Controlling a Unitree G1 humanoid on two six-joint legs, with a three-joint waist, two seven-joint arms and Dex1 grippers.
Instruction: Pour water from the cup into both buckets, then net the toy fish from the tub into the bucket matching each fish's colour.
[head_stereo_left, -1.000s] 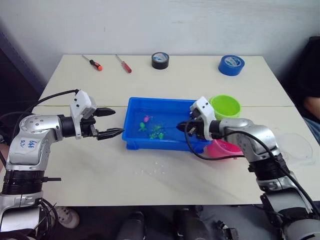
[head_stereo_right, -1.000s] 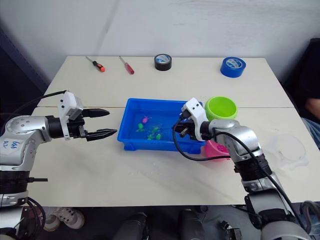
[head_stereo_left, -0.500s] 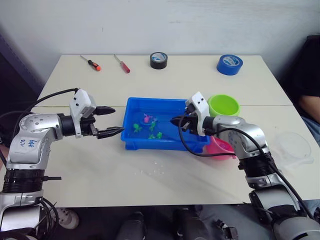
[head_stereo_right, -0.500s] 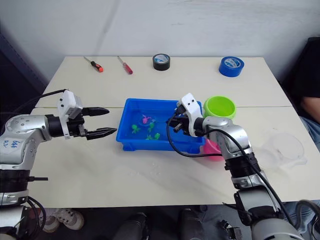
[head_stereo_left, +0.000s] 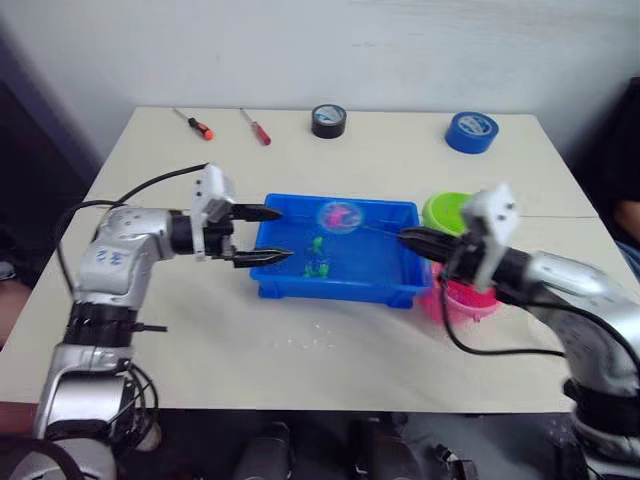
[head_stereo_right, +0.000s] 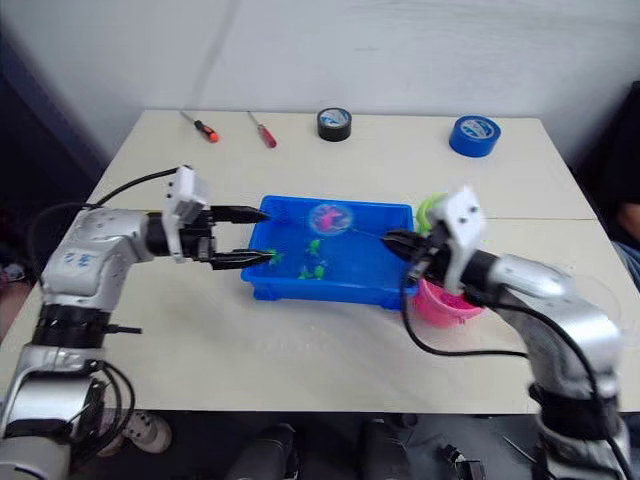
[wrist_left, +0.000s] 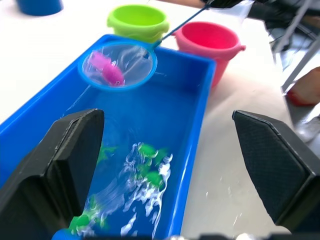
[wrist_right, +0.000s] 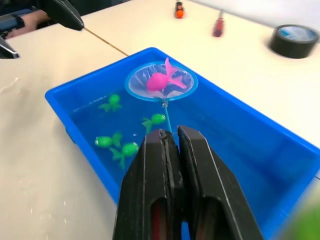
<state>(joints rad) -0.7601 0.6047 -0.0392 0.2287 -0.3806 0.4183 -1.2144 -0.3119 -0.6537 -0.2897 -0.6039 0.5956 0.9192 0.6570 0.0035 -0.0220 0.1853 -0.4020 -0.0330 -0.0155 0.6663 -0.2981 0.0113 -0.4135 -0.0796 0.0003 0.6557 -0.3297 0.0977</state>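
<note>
No writing was legible on anything on the desk. The blue tub at mid-desk held water and green toy fish, while a pink fish lay in the net raised over its far side. The right gripper was clamped on the net's handle beside the green bucket and pink bucket on the right, and the left gripper hung spread apart over the tub's left end.

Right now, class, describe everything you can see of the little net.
The net is a small round hoop with a light blue rim and sheer clear mesh, on a thin blue handle. The right gripper pinches the handle's end. It is lifted above the water in the blue tub, near its far wall, and one pink fish lies in it.
</note>
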